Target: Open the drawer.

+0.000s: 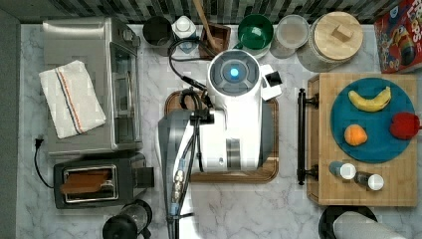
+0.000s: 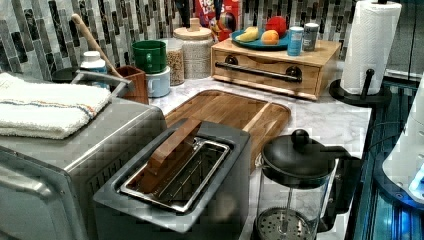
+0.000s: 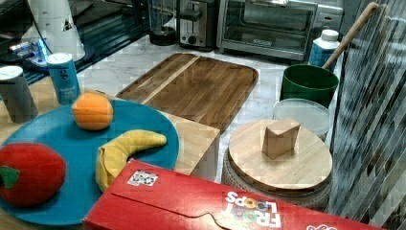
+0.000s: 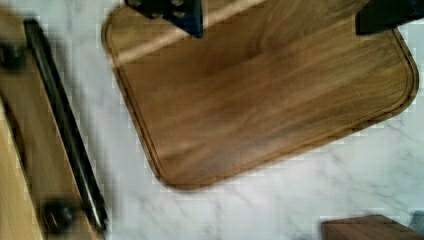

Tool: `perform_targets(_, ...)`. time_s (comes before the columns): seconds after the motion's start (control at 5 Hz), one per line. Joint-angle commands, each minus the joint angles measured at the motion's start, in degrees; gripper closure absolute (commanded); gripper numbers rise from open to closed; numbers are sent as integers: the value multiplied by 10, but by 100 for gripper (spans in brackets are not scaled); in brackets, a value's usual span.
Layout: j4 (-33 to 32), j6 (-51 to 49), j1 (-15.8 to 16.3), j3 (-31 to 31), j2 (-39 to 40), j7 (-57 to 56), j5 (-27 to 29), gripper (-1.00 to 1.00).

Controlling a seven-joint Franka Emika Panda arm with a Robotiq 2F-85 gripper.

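The arm (image 1: 234,124) hangs over the walnut tray (image 4: 260,100). The drawer (image 2: 265,70) sits shut in the bamboo box, at the top view's right. The gripper (image 4: 277,17) hovers with fingers wide apart, holding nothing.

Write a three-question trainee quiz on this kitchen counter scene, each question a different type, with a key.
1. True or false: the drawer is pulled fully out of its wooden box.
2. Multiple choice: what lies on the blue plate on top of the box? A) bread slices B) a banana, an orange and a red fruit C) two mugs
3. Fill in: in the wrist view, the hand hangs above the dark ____ tray, with the black handle off to one side.

Key: 1 false; 2 B; 3 wooden
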Motion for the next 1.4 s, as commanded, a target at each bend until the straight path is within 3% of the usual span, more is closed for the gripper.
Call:
perform_targets(0.2,-129,58,-51,-38,-66,-193,-46,-100)
perform_targets(0.8,-157,123,-61,-61,-45,-262,-90,-100)
perform_targets(1.4,-177,197,-97,-81,-25,-361,-106,-100)
